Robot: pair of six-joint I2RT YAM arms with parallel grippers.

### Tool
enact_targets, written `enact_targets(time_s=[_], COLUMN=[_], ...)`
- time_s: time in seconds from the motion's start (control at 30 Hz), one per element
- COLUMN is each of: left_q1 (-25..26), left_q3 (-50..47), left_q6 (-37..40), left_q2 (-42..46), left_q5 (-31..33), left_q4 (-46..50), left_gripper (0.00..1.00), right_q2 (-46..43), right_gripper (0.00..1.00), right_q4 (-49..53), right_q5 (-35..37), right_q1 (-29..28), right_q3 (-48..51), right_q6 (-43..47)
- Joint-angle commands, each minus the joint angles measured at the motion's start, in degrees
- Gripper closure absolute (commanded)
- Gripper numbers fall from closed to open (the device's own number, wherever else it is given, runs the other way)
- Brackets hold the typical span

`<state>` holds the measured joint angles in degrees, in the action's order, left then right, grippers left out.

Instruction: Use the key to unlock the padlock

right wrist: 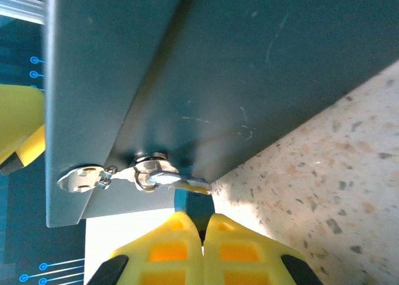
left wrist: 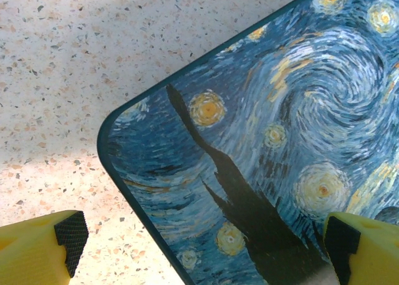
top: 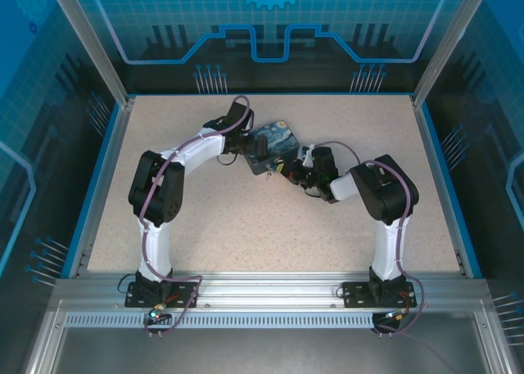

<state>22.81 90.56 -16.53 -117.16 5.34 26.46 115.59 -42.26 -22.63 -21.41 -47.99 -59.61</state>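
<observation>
Right wrist view puts the padlock (right wrist: 153, 176) on the dark side wall of the tin (right wrist: 249, 67). It hangs from a silvery hasp (right wrist: 81, 179) near the wall's lower corner, close to where the wall meets the table (right wrist: 324, 173). Your right gripper (right wrist: 202, 222) sits just beneath it with its fingers pressed together. A small dark piece stands at their tips, but you cannot tell whether the key is pinched there or seated in the lock. Left wrist view has your left gripper (left wrist: 202, 241) spread wide and holding nothing. It straddles a corner of the tin, one pad over bare table and the other over the painted lid. Top external view places the tin in the far half of the table, about midway between the side edges, and both arms meet at it. Findings, as judgement: the tin is unclamped, so a twist or push at the lock would likely slide or spin it and pull the key off line. The padlock hangs loose and may swing away from an approach. A thin key pinched at its end could slip, skew or bend under torque. Close the left fingers on the tin before you turn.
</observation>
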Motion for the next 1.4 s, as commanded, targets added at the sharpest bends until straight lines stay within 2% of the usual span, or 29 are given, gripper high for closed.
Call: enact_targets(time_s=[0.0,0.13,0.3,0.43,0.53,0.77,1.1,1.2,1.37], left_q1=[0.40,0.41,0.33,0.40,0.38,0.39,0.44,0.40,0.40], left_q3=[-1.44,-1.44,-1.62,-2.21,-2.63,-6.18,-14.90,-16.74,-19.27], left_q6=[0.03,-0.16,-0.28,-0.34,-0.48,-1.64,-4.75,-5.51,-6.25], left_q2=[0.29,0.18,0.99,2.97,4.90,11.18,23.92,27.45,32.77], left_q5=[0.47,0.54,0.86,0.59,0.33,-0.79,-2.10,-2.18,-1.88], left_q4=[1.30,1.30,1.32,1.27,1.48,1.07,-0.13,0.13,0.47], left_gripper=[0.01,0.01,0.01,0.01,0.01,0.01,0.01,0.01,0.01], right_q2=[-2.99,-4.05,-6.97,-12.73,-18.64,-26.77,-28.93,-31.33,-38.35], right_gripper=[1.00,1.00,1.00,1.00,1.00,0.99,0.91,0.75,0.32], right_q4=[2.38,7.27,7.81,9.41,15.70,32.02,37.23,38.69,44.62], right_q5=[2.10,1.68,1.67,0.23,-0.56,1.25,0.68,1.05,2.15], right_q1=[1.96,2.49,3.68,6.36,8.93,15.41,21.43,22.29,23.66], right_q3=[1.18,-0.04,2.57,6.31,8.07,10.51,15.27,16.42,16.70], right_q6=[-0.41,0.12,0.64,2.04,5.24,13.55,15.36,15.24,15.99])
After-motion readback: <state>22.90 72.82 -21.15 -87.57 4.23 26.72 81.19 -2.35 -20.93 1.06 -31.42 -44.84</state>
